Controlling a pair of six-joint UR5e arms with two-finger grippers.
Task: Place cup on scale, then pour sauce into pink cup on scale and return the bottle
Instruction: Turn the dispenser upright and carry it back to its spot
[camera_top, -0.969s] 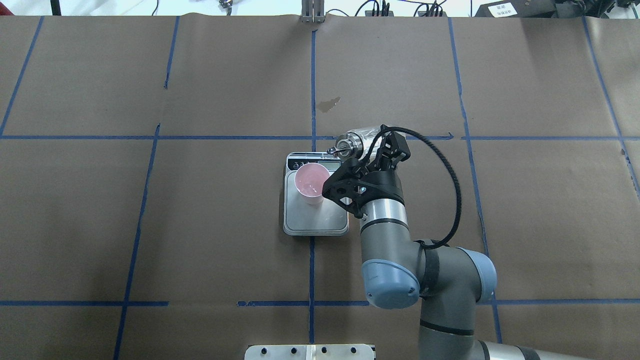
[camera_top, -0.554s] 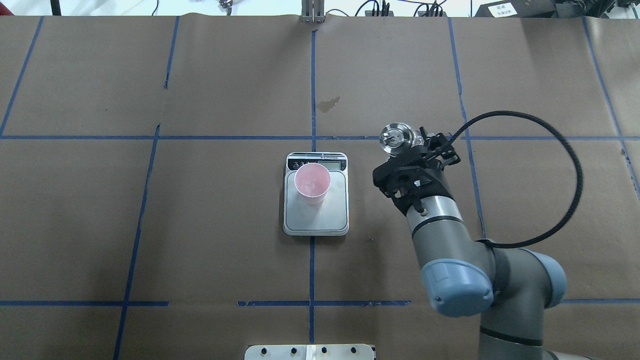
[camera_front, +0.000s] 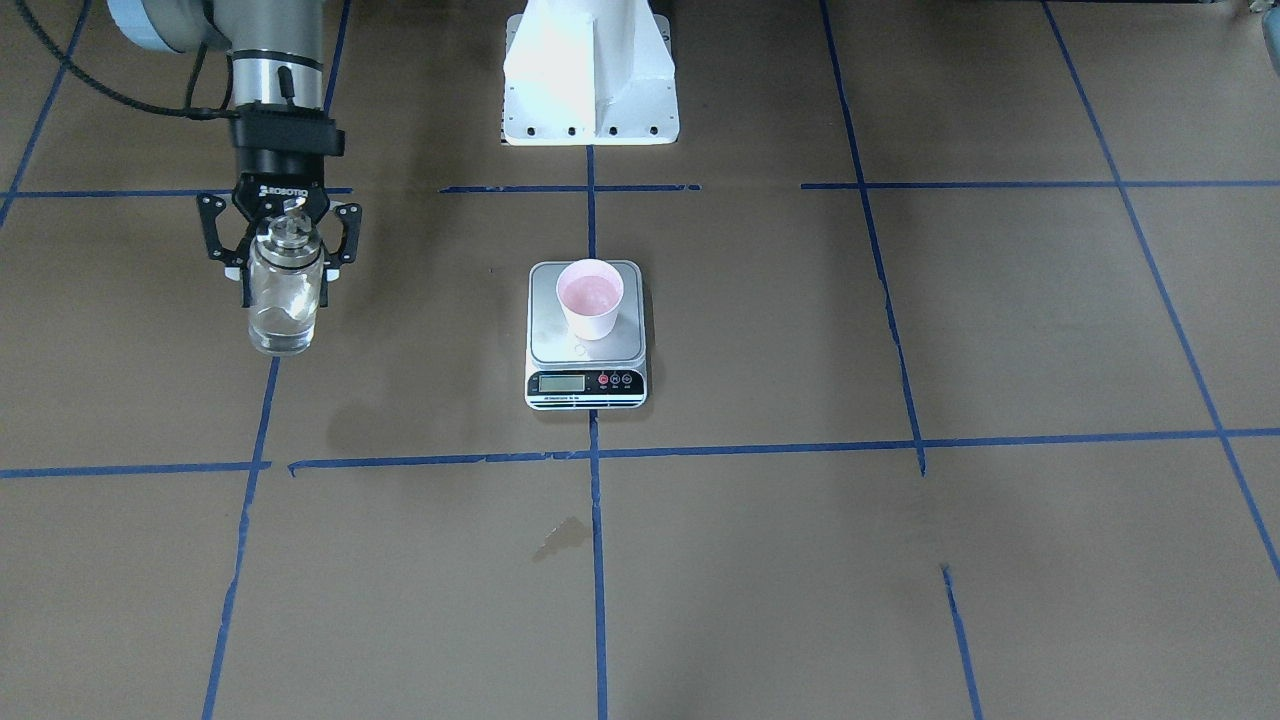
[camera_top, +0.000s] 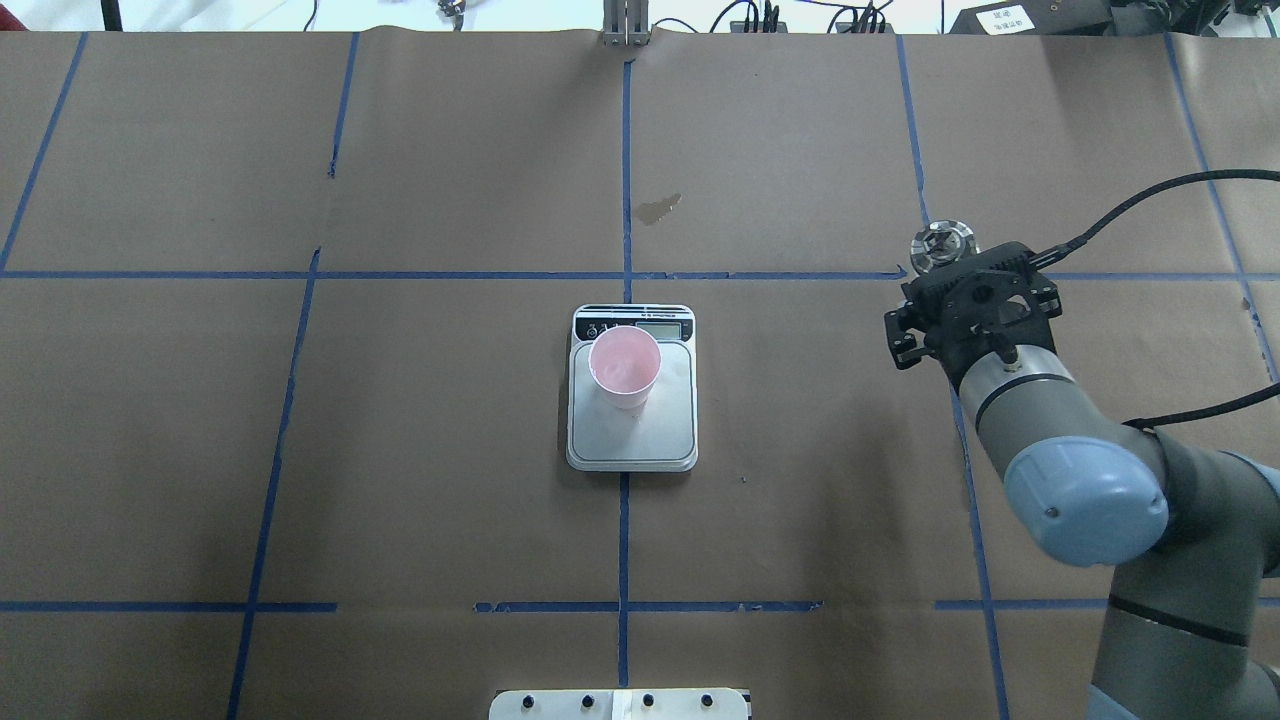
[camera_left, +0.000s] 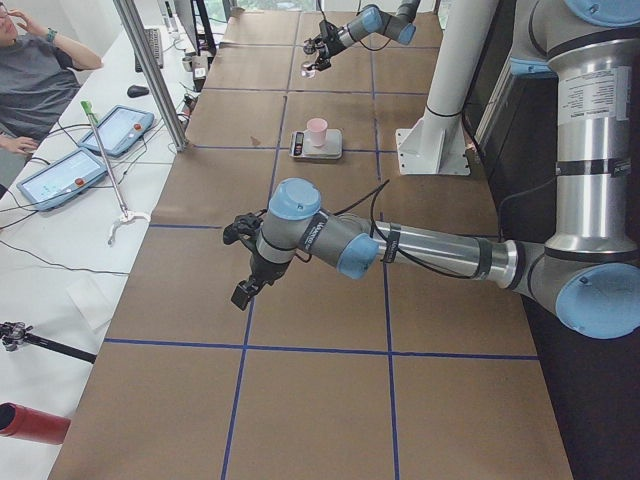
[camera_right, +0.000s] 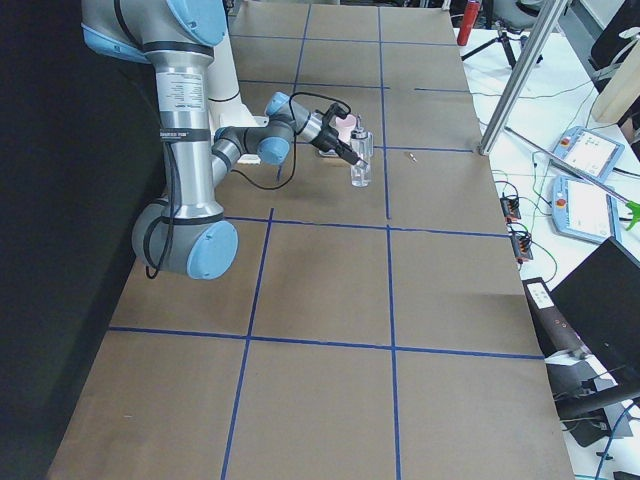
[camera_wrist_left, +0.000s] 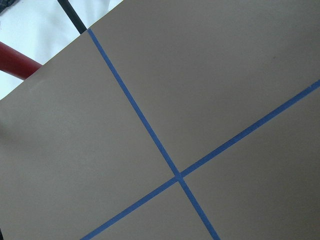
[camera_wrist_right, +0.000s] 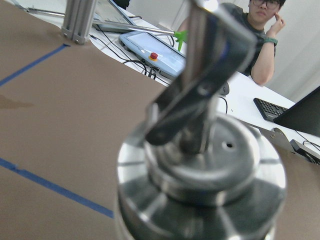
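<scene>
**A:** Front-facing view?
**B:** The right gripper (camera_front: 285, 288) is clamped on the bottle (camera_front: 283, 315) just under its cap (camera_front: 288, 230). The bottle is upright, well apart from the scale (camera_front: 560, 345). The cup (camera_front: 591, 297) stands on the platform.

**A:** Overhead?
**B:** Only the silver cap shows past the gripper, near a blue tape (camera_top: 450, 275) crossing. The cup sits toward the scale's display end.

**A:** The side views?
**B:** From the left end, the left gripper (camera_left: 244, 292) hangs over the table (camera_left: 330, 400), far from the scale. Wide or narrow, I cannot tell. From the right end, the near arm holds the bottle upright.

**A:** Wrist cameras?
**B:** The left shows brown paper and crossed tape. The right is filled by the cap and spout, with a person (camera_wrist_right: 260, 55) seated behind
</scene>
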